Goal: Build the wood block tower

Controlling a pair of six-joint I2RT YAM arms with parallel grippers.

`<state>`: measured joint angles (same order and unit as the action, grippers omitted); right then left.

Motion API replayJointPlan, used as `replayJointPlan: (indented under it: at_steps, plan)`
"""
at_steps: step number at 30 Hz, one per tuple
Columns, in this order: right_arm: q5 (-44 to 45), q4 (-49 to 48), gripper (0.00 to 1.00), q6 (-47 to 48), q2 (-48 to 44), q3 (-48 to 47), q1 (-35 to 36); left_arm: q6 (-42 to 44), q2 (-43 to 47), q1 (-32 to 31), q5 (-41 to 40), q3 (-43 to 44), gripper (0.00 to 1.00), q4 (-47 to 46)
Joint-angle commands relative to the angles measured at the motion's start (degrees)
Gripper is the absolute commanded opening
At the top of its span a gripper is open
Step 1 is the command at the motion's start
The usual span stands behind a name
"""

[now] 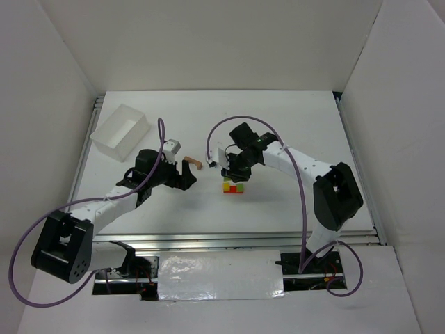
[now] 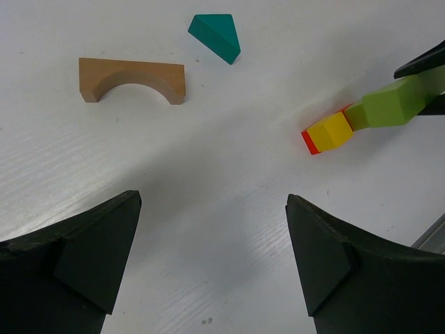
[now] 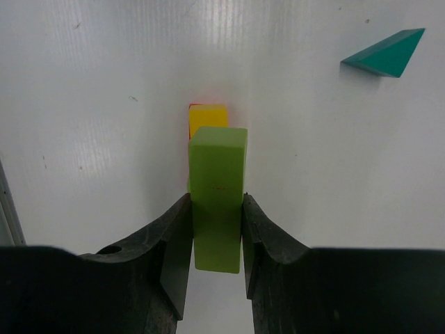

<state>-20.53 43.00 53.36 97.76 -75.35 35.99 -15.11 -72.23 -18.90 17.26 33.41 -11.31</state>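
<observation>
A small stack with a red block (image 2: pixel 308 142) at the bottom and a yellow block (image 2: pixel 332 130) on it stands mid-table (image 1: pixel 233 186). My right gripper (image 3: pixel 216 209) is shut on a long green block (image 3: pixel 217 188) and holds it close to the yellow block (image 3: pixel 207 115); I cannot tell whether they touch. A tan arch block (image 2: pixel 132 78) and a teal wedge (image 2: pixel 215 37) lie loose on the table, left of the stack. My left gripper (image 2: pixel 212 264) hangs open over bare table short of the arch, with nothing between its fingers.
A white rectangular box (image 1: pixel 122 130) sits at the back left of the table. In the right wrist view the teal wedge (image 3: pixel 386 54) lies at the upper right. White walls enclose the table (image 1: pixel 292 209) on three sides.
</observation>
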Motion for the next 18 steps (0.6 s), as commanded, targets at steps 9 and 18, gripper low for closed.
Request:
replayJointPlan:
  at_steps: [9,18]
  plan:
    - [-0.4,-1.2,0.06,0.4,3.1,-0.4,1.1,1.2,-1.9,0.2,0.8,2.4,0.99,-1.1]
    - [-0.7,-0.6,0.07,1.1,3.7,-0.1,1.3,1.4,-1.5,0.3,1.3,1.9,0.99,-1.3]
